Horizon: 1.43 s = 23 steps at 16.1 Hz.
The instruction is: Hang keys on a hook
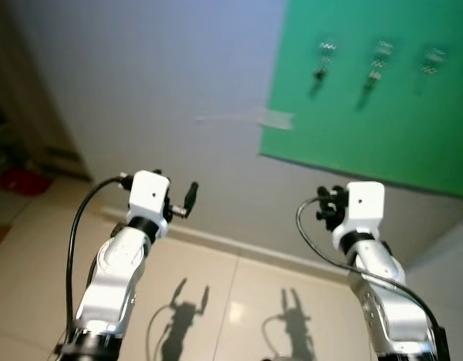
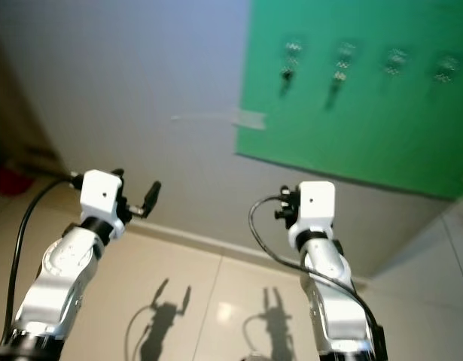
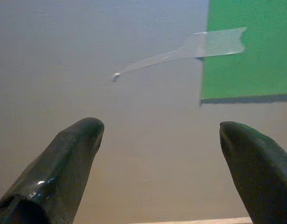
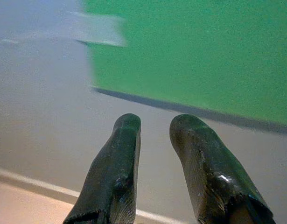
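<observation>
Raised toward the pale wall (image 1: pixel 141 90), the left end effector (image 3: pixel 162 154) was seen with its fingers spread wide, nothing between them. The right end effector (image 4: pixel 155 140) was held up with fingers nearly pressed together, empty. Higher up, a green board (image 1: pixel 367 128) was taped to the wall, where hooks (image 1: pixel 327 48) carried keys (image 1: pixel 319 74), blurred.

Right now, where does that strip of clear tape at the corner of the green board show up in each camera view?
Left eye view: tape, upper middle, at the green board left edge.
Right eye view: tape, upper middle, same edge.
Left wrist view: tape beyond the open left gripper.
Right wrist view: blurred tape past the right gripper.
Shared landmark: the board's lower left corner.
</observation>
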Tool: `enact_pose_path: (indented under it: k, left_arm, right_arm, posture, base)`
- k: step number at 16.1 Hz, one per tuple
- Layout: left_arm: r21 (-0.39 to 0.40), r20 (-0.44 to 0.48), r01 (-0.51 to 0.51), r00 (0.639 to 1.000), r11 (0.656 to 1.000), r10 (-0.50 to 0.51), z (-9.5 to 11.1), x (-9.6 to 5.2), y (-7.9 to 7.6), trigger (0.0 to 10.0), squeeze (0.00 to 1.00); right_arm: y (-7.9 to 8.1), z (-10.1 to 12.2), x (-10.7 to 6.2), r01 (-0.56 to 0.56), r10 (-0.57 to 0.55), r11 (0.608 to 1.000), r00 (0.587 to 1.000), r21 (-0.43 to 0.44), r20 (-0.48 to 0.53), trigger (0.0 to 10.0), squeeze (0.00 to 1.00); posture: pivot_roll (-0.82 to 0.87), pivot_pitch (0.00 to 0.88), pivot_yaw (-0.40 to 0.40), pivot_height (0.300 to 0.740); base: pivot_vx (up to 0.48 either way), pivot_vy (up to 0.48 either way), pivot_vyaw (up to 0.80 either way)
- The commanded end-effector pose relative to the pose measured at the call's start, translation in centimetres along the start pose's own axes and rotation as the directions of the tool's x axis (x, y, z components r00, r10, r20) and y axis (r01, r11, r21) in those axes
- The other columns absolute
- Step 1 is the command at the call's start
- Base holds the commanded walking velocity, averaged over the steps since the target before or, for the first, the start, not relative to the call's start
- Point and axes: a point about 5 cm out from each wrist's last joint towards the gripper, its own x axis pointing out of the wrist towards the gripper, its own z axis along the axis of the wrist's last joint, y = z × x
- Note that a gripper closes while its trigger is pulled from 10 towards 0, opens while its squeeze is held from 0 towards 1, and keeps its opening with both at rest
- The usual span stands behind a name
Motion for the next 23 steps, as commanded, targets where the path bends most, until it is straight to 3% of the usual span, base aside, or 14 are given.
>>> enact_pose_path:
  k: [1, 3, 5, 8, 10, 15, 20, 23]
  left_arm:
    - [-0.007, 0.003, -0.013, 1.0, 1.0, 0.013, 0.4, 0.3, 0.3, 10.0, 0.0]
    - [0.005, 0.015, -0.052, 0.999, 0.999, 0.052, 0.9, 1.0, 0.5, 10.0, 0.0]
    - [-0.013, 0.102, -0.143, 0.984, 0.99, 0.143, 2.7, 1.5, 1.3, 10.0, 0.0]
    - [0.013, 0.124, -0.161, 0.98, 0.987, 0.159, 3.4, 1.5, 1.7, 10.0, 0.0]
    - [0.015, 0.121, -0.161, 0.98, 0.987, 0.159, 3.4, 1.4, 2.0, 10.0, 0.0]
    - [-0.022, 0.086, -0.181, 0.979, 0.983, 0.182, 3.8, 0.7, 3.0, 10.0, 0.0]
    - [-0.016, 0.001, -0.159, 0.987, 0.987, 0.16, 0.9, 0.1, 1.7, 10.0, 0.0]
    - [-0.003, 0.018, -0.102, 0.995, 0.995, 0.102, 0.8, 0.4, 1.1, 10.0, 0.0]
  right_arm:
    - [-0.7, 0.0, -0.2, 0.055, -0.055, 0.998, 0.998, 0.0, -0.014, 10.0, 0.0]
    - [-2.6, -0.2, -0.7, 0.189, -0.189, 0.982, 0.982, -0.02, -0.023, 10.0, 0.0]
    - [-3.3, -0.3, -0.8, 0.187, -0.187, 0.982, 0.982, -0.015, -0.038, 10.0, 0.0]
    - [-2.8, -0.1, -0.5, 0.177, -0.174, 0.982, 0.984, 0.068, -0.046, 10.0, 0.0]
    - [-2.5, -0.1, -0.5, 0.18, -0.177, 0.982, 0.982, 0.051, -0.063, 10.0, 0.0]
    - [-4.5, 1.0, -1.7, 0.262, -0.261, 0.964, 0.965, 0.033, -0.042, 10.0, 0.0]
    - [-2.7, 0.3, -1.0, 0.212, -0.212, 0.977, 0.977, -0.01, -0.009, 10.0, 0.0]
    - [-0.7, 0.5, -0.1, 0.083, -0.082, 0.996, 0.996, -0.042, 0.028, 10.0, 0.0]
  posture:
    - [-0.07, 0.0, 0.007, 0.74]
    - [-0.07, 0.0, 0.018, 0.74]
    - [-0.04, 0.0, 0.015, 0.74]
    - [-0.03, 0.0, 0.016, 0.74]
    - [-0.04, 0.0, 0.041, 0.74]
    - [-0.05, 0.078, 0.05, 0.74]
    - [0.0, 0.0, 0.057, 0.74]
    - [0.01, 0.0, 0.004, 0.74]
  base:
    - [0.0, 0.0, -0.8]
    - [0.0, 0.0, -0.8]
    - [0.0, 0.0, -0.8]
    - [0.0, 0.0, -0.8]
    - [0.0, 0.0, -0.8]
    - [0.0, 0.0, -0.8]
    - [0.0, 0.0, -0.8]
    - [0.0, 0.0, -0.8]
